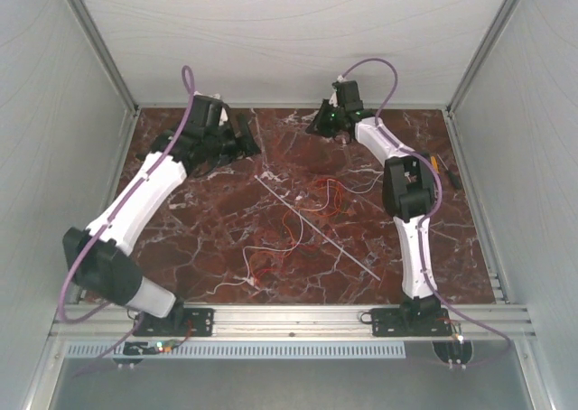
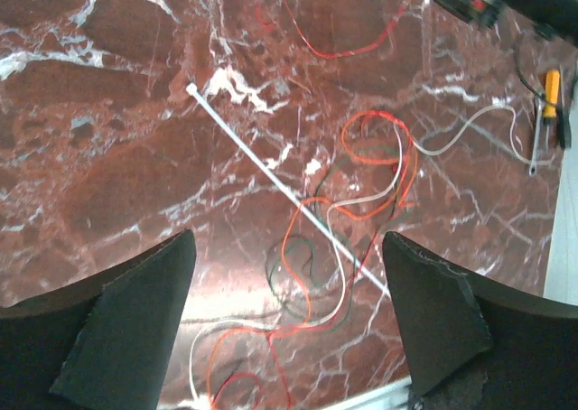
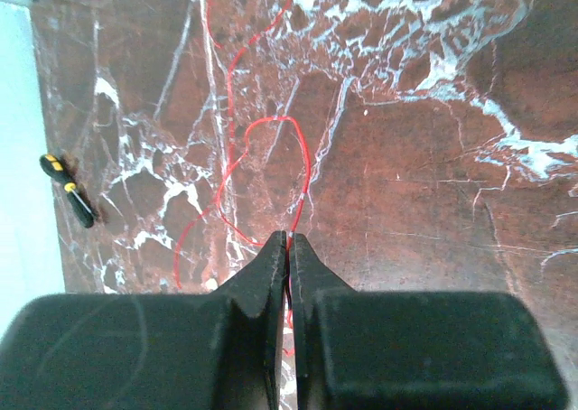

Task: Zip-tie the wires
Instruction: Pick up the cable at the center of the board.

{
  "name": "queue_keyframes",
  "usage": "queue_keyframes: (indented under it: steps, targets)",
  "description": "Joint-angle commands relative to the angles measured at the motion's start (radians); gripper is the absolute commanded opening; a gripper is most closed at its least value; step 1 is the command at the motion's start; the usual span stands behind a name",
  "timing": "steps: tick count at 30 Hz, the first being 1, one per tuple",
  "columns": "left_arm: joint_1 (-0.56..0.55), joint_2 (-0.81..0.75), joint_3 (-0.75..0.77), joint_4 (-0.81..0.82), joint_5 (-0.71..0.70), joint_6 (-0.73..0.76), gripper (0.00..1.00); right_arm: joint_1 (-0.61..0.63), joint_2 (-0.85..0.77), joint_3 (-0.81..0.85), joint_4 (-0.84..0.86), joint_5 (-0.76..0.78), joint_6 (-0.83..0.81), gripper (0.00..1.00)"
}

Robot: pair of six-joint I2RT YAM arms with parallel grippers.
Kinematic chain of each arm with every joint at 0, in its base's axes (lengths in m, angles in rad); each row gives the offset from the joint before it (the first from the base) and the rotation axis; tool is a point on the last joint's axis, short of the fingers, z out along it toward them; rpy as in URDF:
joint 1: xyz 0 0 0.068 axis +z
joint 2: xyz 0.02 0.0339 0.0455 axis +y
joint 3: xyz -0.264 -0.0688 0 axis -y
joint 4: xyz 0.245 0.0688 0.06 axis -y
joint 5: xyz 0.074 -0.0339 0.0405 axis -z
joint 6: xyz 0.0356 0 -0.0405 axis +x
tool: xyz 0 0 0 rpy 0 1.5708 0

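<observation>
red-brown marble table [image 2: 108,157] lies beneath the left gripper [image 2: 287,247], whose jaws are spread wide; the zip tie [image 2: 271,171] and curled wires [image 2: 352,202] lie just ahead of its gap. the right gripper [image 3: 289,238] is pressed together, pinching one red strand at its tips.

1 zip tie [image 2: 280,180], 1 yellow-handled tool [image 2: 547,98], 2 grippers: left gripper [image 2: 289,247], right gripper [image 3: 288,243]. wires [image 2: 361,202] on the table [image 2: 135,329]: several, tangled, uncountable.
</observation>
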Motion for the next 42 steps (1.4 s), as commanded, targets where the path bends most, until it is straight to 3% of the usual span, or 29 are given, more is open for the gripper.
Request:
queue_keyframes:
  steps: [1,9,18,28,34,42]
  targets:
    - [0.028,0.119,0.041,0.194,0.013,-0.108,0.83,-0.007,-0.079,0.001,-0.006,-0.04,0.014,0.0]
    - [0.044,0.425,0.226,0.287,0.037,-0.217,0.76,-0.006,-0.114,-0.027,-0.085,-0.056,0.002,0.0]
    - [0.106,0.562,0.316,0.387,0.164,-0.294,0.72,-0.007,-0.163,0.01,-0.098,-0.095,0.034,0.0]
    - [0.112,0.321,0.123,0.452,0.168,-0.235,0.72,0.001,-0.278,0.043,-0.046,-0.056,-0.015,0.0]
    - [0.112,0.122,0.046,0.428,0.083,-0.135,0.74,0.061,-0.318,0.154,-0.036,0.072,-0.187,0.0]
    - [0.115,-0.098,0.015,0.429,0.028,-0.044,0.77,0.093,-0.36,0.19,0.237,0.133,-0.166,0.0]
